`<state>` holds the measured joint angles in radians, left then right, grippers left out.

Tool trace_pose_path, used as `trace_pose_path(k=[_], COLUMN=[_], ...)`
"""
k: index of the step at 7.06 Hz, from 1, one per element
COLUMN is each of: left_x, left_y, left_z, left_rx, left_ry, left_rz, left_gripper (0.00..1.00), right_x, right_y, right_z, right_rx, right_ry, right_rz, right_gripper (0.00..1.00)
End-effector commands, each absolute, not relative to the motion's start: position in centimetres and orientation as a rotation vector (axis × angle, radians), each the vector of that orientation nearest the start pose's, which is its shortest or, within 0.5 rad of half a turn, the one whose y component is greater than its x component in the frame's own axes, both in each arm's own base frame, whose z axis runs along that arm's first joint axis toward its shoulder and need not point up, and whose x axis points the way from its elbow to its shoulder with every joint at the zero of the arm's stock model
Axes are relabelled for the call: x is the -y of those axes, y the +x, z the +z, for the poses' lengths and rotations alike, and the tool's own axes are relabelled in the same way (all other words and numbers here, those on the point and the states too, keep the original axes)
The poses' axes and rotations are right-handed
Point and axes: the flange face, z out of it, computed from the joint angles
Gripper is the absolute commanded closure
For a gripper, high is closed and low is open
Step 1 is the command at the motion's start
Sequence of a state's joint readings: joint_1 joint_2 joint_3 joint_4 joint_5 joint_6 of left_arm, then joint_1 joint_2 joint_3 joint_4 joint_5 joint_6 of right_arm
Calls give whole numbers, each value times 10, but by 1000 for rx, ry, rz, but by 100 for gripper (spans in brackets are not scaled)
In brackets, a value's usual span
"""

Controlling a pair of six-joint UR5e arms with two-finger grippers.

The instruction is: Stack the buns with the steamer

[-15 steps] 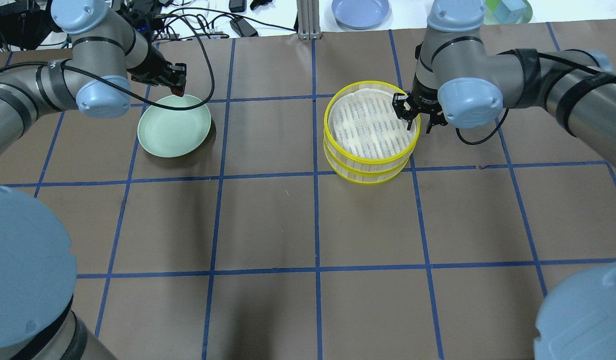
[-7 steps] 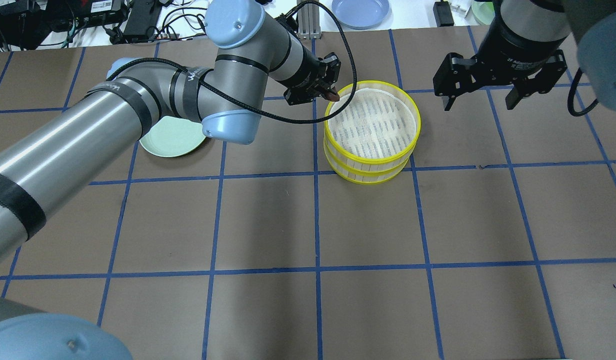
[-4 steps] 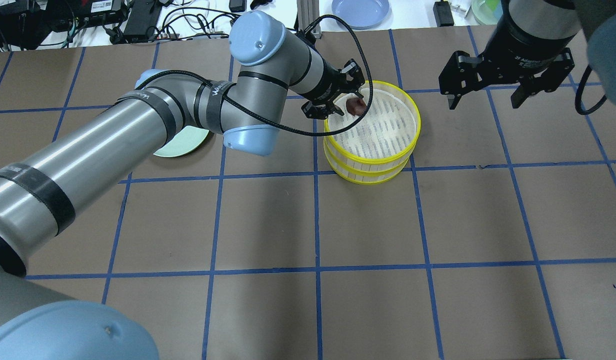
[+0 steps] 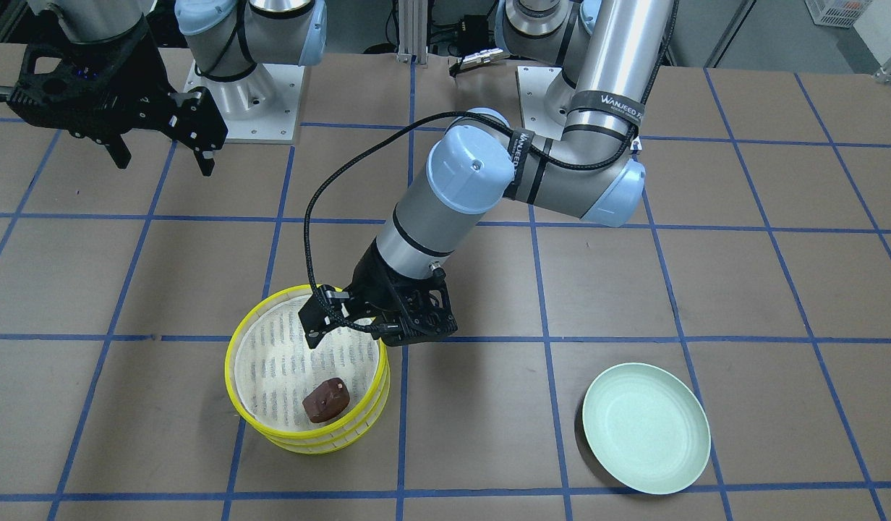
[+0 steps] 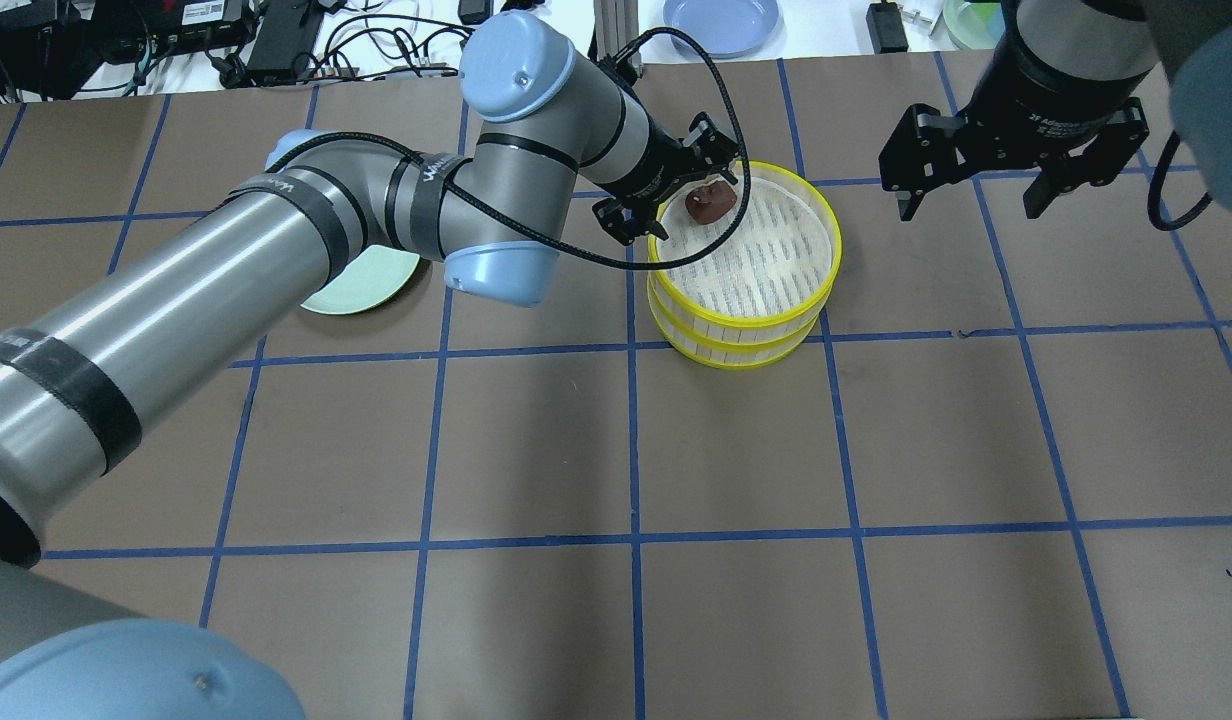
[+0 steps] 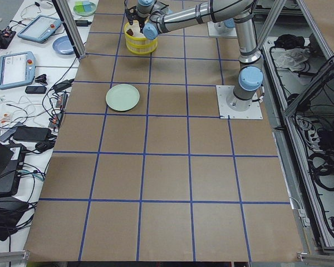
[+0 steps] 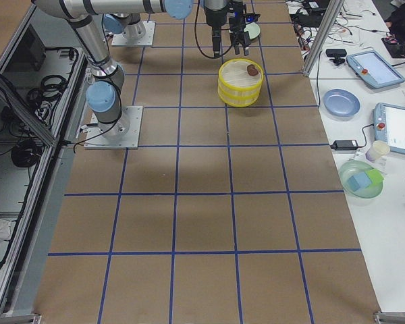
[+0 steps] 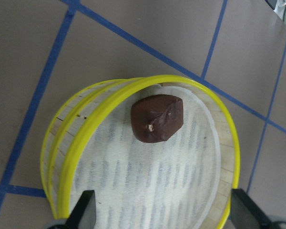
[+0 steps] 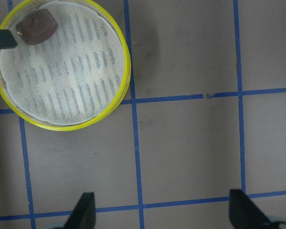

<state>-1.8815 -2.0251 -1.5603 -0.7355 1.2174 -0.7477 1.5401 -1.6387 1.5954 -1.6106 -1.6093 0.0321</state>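
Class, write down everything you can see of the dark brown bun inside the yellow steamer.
The brown bun is a small, blocky oval, dark reddish-brown, smooth with shallow creases and a pale speck on top. It lies alone on the white liner in the top tier of the steamer, near the rim farthest from the robot; whether it touches the wall is unclear. The open left gripper is clear of it.

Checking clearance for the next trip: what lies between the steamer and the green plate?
Front-facing view: between steamer and plate, only bare table crossed by blue tape lines.
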Motion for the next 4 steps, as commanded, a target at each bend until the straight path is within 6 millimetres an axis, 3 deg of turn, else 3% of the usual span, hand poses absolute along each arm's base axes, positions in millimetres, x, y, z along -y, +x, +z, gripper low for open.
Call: trace_pose_path(k=[1,2,3,4], left_x=[597,598,598,595], left_y=[-305,-278,-251,-211], left_z=[353,377,399,414], left_rx=[-3432,-3317,-3286,-3270], left_ry=[-370,-182,-158,-207], left_rz=[-274,-305,-312,-232], left_gripper=[0,0,0,0], right_x=[475,476,476,476], right_y=[115,115,116,116], right_z=[513,512,512,513], right_rx=[-3171,-3171,-3169,-3169], right_ry=[102,100,100,100], right_rz=[-139,-139,-141,-144], right_gripper=[0,0,0,0])
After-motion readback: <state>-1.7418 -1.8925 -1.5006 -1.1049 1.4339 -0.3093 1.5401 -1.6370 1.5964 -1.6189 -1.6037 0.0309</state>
